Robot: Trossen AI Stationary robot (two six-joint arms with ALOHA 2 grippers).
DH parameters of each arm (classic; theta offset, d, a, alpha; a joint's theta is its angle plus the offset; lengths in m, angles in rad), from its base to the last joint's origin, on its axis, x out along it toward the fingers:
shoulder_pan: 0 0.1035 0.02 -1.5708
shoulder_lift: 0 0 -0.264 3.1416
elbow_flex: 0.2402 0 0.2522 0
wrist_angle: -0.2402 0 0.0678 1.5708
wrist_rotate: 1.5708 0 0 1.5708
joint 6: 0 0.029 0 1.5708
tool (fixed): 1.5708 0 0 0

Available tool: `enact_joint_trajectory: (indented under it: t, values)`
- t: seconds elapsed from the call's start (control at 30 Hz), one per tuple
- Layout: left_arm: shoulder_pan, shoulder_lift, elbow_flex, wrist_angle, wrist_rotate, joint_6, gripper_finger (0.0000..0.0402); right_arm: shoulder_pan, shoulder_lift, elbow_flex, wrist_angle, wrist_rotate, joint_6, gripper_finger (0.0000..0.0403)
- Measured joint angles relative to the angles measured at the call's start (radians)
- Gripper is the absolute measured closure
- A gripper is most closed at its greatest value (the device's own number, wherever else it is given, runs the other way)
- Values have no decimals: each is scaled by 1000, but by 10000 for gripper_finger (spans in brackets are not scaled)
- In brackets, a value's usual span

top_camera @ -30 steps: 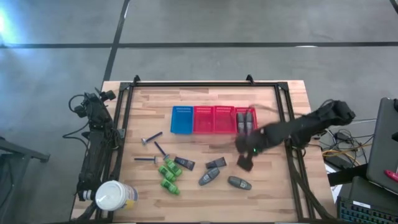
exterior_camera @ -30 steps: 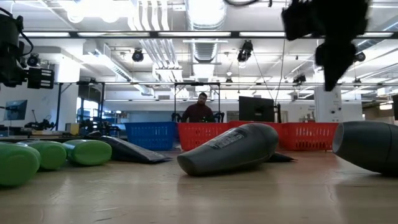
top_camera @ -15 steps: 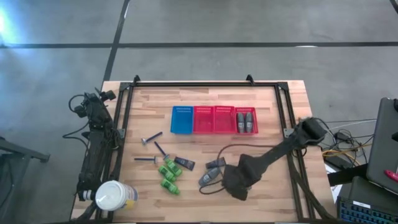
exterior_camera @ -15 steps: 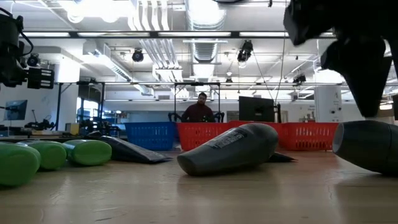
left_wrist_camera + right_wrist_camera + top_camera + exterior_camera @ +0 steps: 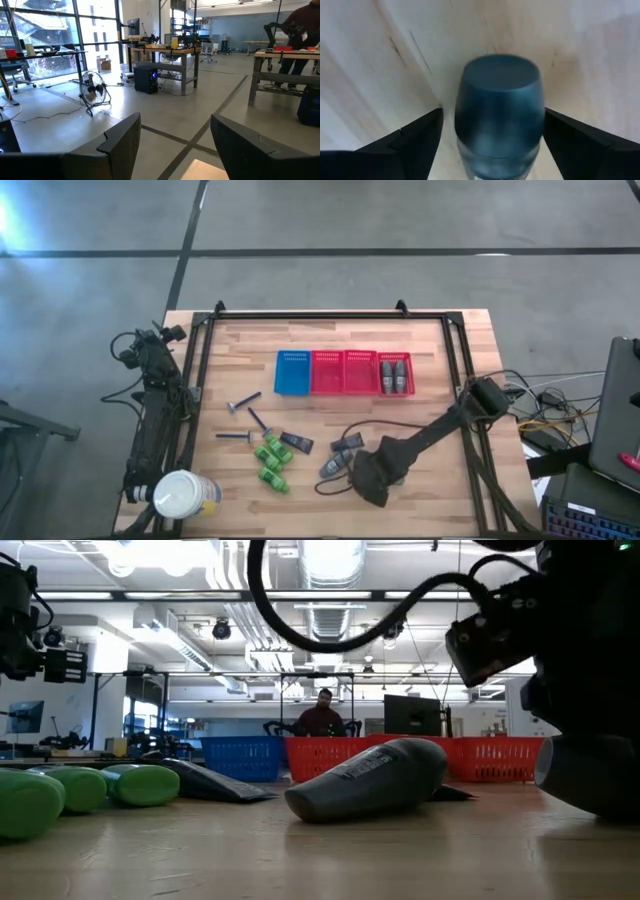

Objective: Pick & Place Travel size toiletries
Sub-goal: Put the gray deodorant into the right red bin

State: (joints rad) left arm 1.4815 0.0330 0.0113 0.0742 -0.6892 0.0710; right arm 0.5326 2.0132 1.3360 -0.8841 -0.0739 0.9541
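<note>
The travel size toiletries lie on the wooden table: green bottles (image 5: 270, 461), razors (image 5: 243, 402), dark tubes (image 5: 297, 443) and a grey oval container (image 5: 335, 465). Another grey oval container (image 5: 497, 107) lies flat on the table right under my right gripper (image 5: 369, 483), which points down. Its open fingers stand on either side of the container, and I see no contact. In the low view this container (image 5: 590, 780) shows at the right, below the dark gripper. My left gripper (image 5: 175, 130) is open with nothing between its fingers, parked beyond the table's left edge (image 5: 150, 352).
At the far middle stands a row of baskets, one blue (image 5: 292, 373) and three red (image 5: 345, 372); the rightmost holds two grey containers (image 5: 396, 374). A large white jar (image 5: 183, 494) sits at the near left corner. A black cable (image 5: 360, 425) loops over the table beside my right arm.
My right gripper has moved from in front of the red baskets toward the table's near edge and down, and now stands over the grey container at the near right. It has tipped to point straight down. The toiletries have stayed where they were.
</note>
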Motion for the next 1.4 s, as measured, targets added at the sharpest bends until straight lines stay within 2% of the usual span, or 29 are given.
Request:
enact_joint_trajectory:
  t: [0.13,0.3,0.97,1.2,1.3,1.4]
  values:
    - [0,0,0,0,0,0,156,-21,-15,-21,27,-13,22,128]
    - [0,0,0,0,0,0,156,-38,-41,-36,43,-1,25,202]
    - [0,0,0,0,0,0,156,-49,-77,-36,21,2,50,203]
    - [0,1,0,0,0,0,156,-112,-199,-50,-174,160,109,203]
    - [0,1,0,0,0,0,156,-179,-295,-85,-190,214,146,203]
    - [0,1,0,0,0,0,156,-270,-415,-133,-195,300,251,203]
